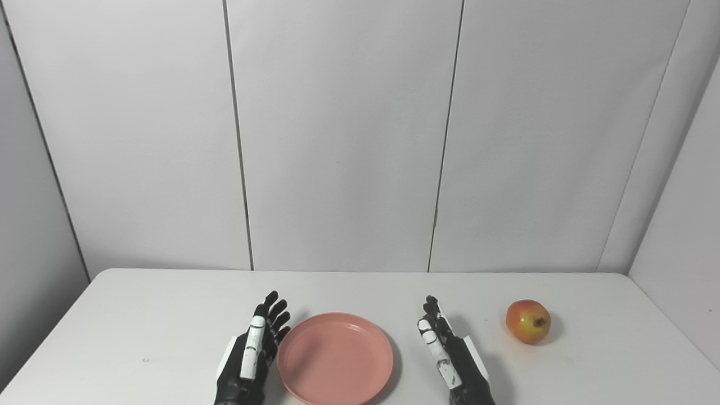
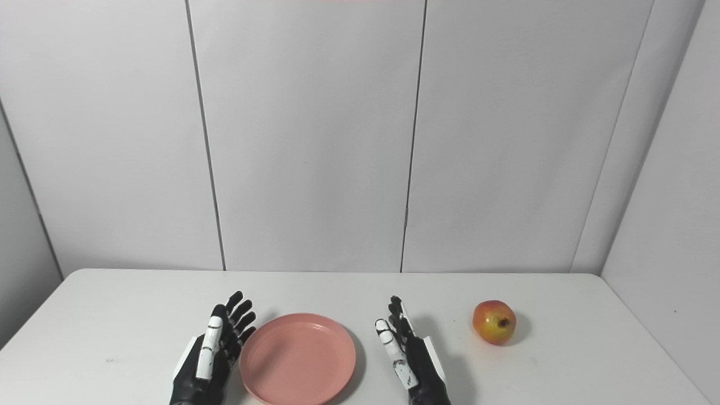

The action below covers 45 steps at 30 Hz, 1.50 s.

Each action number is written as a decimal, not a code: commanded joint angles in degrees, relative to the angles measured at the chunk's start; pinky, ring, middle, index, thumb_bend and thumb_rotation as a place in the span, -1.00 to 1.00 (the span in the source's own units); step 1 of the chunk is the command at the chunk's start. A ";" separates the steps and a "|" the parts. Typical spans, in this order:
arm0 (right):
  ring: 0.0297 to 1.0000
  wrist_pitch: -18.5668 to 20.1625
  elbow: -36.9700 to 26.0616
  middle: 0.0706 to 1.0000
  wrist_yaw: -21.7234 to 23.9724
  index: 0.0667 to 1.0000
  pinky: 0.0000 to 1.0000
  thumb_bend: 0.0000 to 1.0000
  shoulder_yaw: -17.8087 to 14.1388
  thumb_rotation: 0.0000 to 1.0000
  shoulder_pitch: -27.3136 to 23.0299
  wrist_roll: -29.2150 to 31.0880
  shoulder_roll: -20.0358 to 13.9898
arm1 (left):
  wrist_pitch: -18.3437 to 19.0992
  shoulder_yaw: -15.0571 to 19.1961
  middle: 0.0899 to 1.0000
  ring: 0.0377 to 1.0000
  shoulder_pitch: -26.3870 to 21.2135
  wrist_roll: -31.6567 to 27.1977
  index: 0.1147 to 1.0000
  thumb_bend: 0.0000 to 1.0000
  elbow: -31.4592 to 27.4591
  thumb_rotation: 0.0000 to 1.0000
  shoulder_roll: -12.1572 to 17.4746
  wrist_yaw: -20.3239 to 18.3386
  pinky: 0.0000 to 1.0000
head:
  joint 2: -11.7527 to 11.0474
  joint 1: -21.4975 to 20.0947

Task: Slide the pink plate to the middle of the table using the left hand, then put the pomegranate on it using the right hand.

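Each robot hand (image 1: 256, 351) black (thumbs white-faced).

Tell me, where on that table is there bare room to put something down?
The whole back strip of the table along the wall is bare, as is the left end beyond the left hand. The crowded part is the front: plate, right hand and pomegranate.

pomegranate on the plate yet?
No. The pomegranate sits on the bare table, off to the right of the right hand, and the pink plate is empty.
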 commanded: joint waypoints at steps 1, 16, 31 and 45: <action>0.98 -0.56 1.44 1.00 -0.58 1.00 0.93 0.18 0.47 0.83 0.28 -0.43 0.84 | -1.05 0.30 0.87 0.87 1.79 -1.72 0.83 0.09 1.59 1.00 -0.64 -1.15 0.84 | 0.41 -0.01; 0.95 -0.68 0.38 0.98 -0.53 0.99 0.89 0.12 0.35 0.79 -0.05 0.01 1.08 | 1.01 -1.50 0.85 0.84 2.82 -1.29 0.83 0.10 -0.74 0.97 -1.23 -2.09 0.81 | 3.24 -0.58; 0.94 -0.73 -0.57 0.96 -1.12 0.99 0.87 0.12 0.59 0.83 0.23 -0.63 1.27 | 2.15 -3.47 0.90 0.90 3.45 -1.84 0.90 0.09 -1.24 1.00 -0.01 -6.78 0.91 | 3.17 -0.79; 0.89 -4.28 -0.91 0.95 -2.53 0.98 0.84 0.09 -1.34 0.72 -1.19 -0.12 0.12 | 0.75 -3.90 0.93 0.92 2.89 -0.19 0.94 0.10 0.29 1.00 0.23 -6.53 0.95 | 1.62 -1.13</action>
